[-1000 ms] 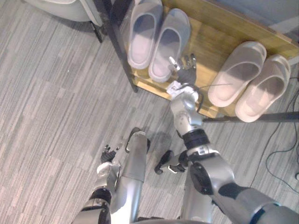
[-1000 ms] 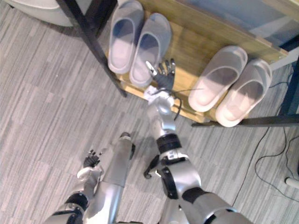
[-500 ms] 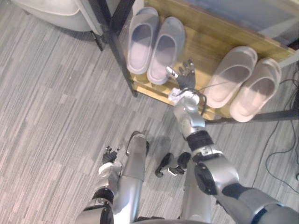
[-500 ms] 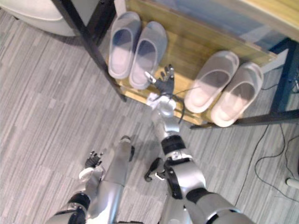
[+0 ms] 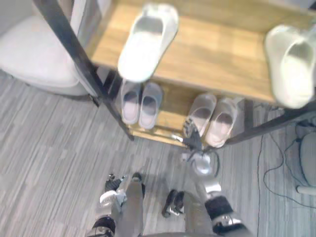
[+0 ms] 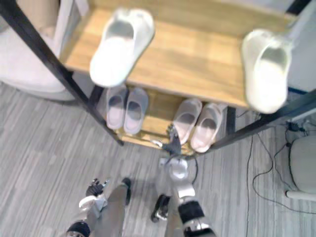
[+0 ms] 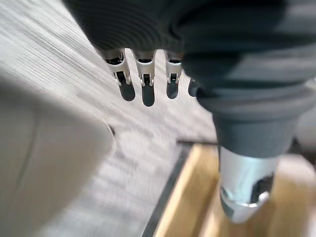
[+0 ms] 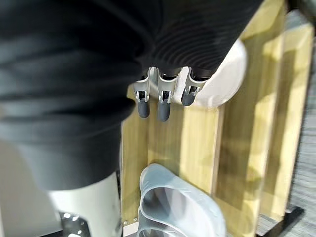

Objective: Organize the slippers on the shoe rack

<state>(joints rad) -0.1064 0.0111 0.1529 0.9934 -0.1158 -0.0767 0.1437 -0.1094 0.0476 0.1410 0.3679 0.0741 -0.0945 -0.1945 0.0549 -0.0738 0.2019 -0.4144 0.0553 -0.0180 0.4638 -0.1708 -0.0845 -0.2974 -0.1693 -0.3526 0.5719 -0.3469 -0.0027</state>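
Shoe rack [image 5: 207, 54] | top shelf: two white slippers [image 5: 147, 42] lie well apart, unpaired, likely the sorting left | lower shelf: grey pair [image 5: 140, 101] and pale pair [image 5: 212, 118], each snug | right hand [image 5: 191, 136] at lower shelf's front edge, fingers straight, empty | left hand [image 5: 112, 183] low over floor [image 5: 49, 148], fingers loose, idle

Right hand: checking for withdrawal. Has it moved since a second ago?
Yes. The right hand has drawn back from beside the grey pair to the lower shelf's front edge, nearer the pale pair.

The right hand [image 8: 162, 101] is held with relaxed fingers over the wooden shoe rack [image 8: 197, 148], where a grey slipper [image 8: 177, 207] is set by one edge and a white slipper [image 8: 224, 81] past the fingertips.
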